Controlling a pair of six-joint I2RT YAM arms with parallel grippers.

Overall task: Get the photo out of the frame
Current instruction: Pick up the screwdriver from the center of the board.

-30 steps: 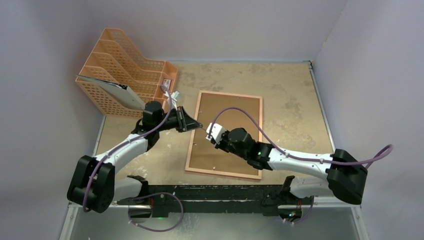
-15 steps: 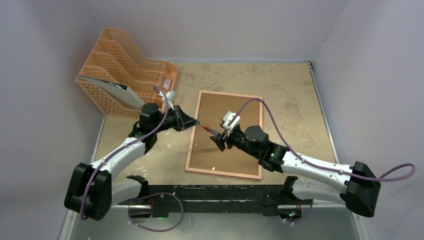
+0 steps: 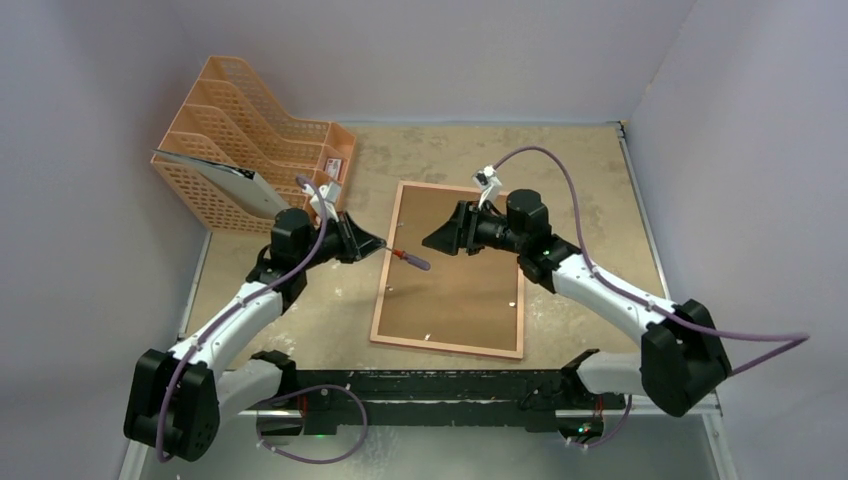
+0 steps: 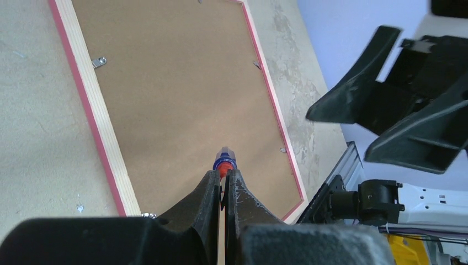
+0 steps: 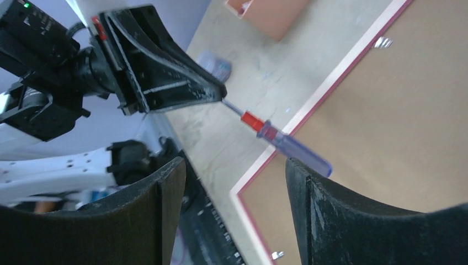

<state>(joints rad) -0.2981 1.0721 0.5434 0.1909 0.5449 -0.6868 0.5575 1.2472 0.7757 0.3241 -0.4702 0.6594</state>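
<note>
Two arms reach up from the bottom of the top view toward the frame (image 3: 452, 295), which lies back-up on the table (image 3: 585, 200) at centre. Its brown backing board (image 4: 182, 99) is in place, so the photo is presumably hidden beneath it; none of it shows.

Small metal clips (image 4: 99, 61) sit along the pink-red rim. They look like the only thing holding the board, and I judge them stiff and fiddly, better levered than pinched.

Over the frame's left edge, the left gripper (image 3: 385, 247) is pressed together on the thin metal shaft of a screwdriver (image 3: 412, 260), whose blue handle points out over the board. Further up and to the right, the right gripper (image 3: 440, 241) hangs above the board with its jaws spread and nothing in them, facing that handle.

The frame looks light, thin and rigid, and liable to slide on the table. The photo is probably limp, slick and easily creased, so it is best lifted by a corner or edge once the board is off.

At upper left stands an orange file rack (image 3: 250, 140).
</note>
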